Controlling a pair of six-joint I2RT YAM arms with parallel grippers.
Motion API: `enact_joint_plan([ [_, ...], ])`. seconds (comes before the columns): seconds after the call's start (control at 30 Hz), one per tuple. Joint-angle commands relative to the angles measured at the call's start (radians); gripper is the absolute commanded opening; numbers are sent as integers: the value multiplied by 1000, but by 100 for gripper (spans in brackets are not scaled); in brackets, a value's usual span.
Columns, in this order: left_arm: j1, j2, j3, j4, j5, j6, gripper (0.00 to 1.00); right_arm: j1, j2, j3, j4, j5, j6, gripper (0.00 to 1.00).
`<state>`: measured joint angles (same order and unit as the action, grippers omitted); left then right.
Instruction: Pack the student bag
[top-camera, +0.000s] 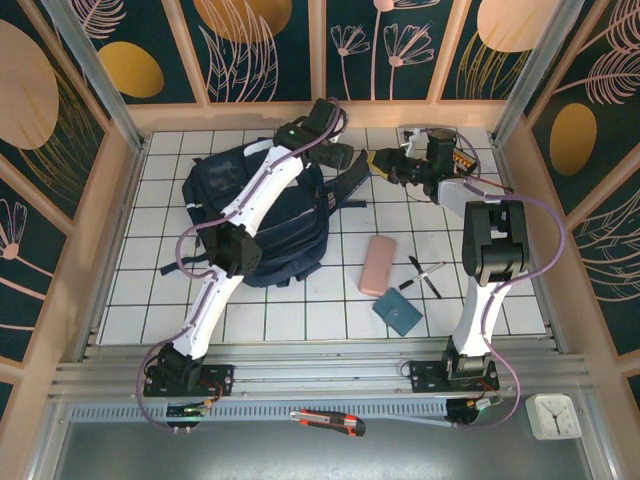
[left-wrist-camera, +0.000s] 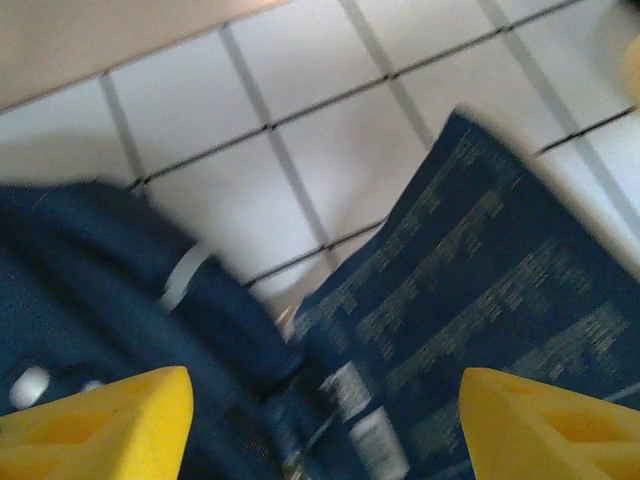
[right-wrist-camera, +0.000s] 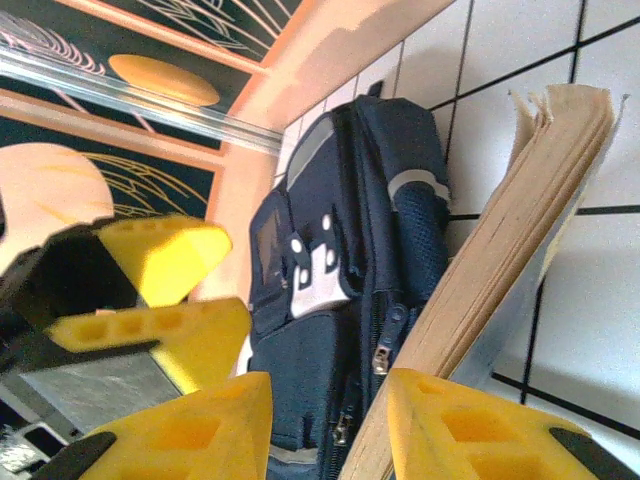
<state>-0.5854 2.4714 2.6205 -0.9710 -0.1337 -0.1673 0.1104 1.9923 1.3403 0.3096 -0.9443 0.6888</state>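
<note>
The navy student bag (top-camera: 270, 215) lies on the tiled table, left of centre, with its top toward the back wall. My left gripper (top-camera: 343, 155) hangs open over the bag's top end. The blurred left wrist view has dark straps and the book's printed cover under that gripper (left-wrist-camera: 325, 400), with nothing between the fingers. My right gripper (top-camera: 383, 162) is just right of the bag's top and stands open (right-wrist-camera: 330, 420). The tan-paged book (right-wrist-camera: 510, 210) slants along the inner side of its right finger. The bag's front (right-wrist-camera: 330, 330) with its white-grey patch faces this gripper.
A pink pencil case (top-camera: 377, 264), two pens (top-camera: 425, 275) and a teal booklet (top-camera: 398, 311) lie right of the bag. A small box (top-camera: 440, 135) sits at the back wall. A cutter (top-camera: 325, 420) and a white clock (top-camera: 552, 415) rest on the near rail.
</note>
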Motion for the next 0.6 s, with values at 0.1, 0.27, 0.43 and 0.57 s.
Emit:
enact_joint_plan([
  [0.1, 9, -288, -481, -26, 30, 41, 73, 53, 4, 19, 15, -45, 17, 36],
  [0.27, 3, -561, -928, 461, 186, 46, 81, 74, -12, 10, 10, -31, 6, 36],
  [0.43, -47, -554, -1054, 753, 211, 82, 91, 89, -25, 2, 7, -24, 7, 36],
  [0.57, -77, -464, -1016, 877, 154, 78, 91, 95, -31, 8, -14, -24, -4, 36],
])
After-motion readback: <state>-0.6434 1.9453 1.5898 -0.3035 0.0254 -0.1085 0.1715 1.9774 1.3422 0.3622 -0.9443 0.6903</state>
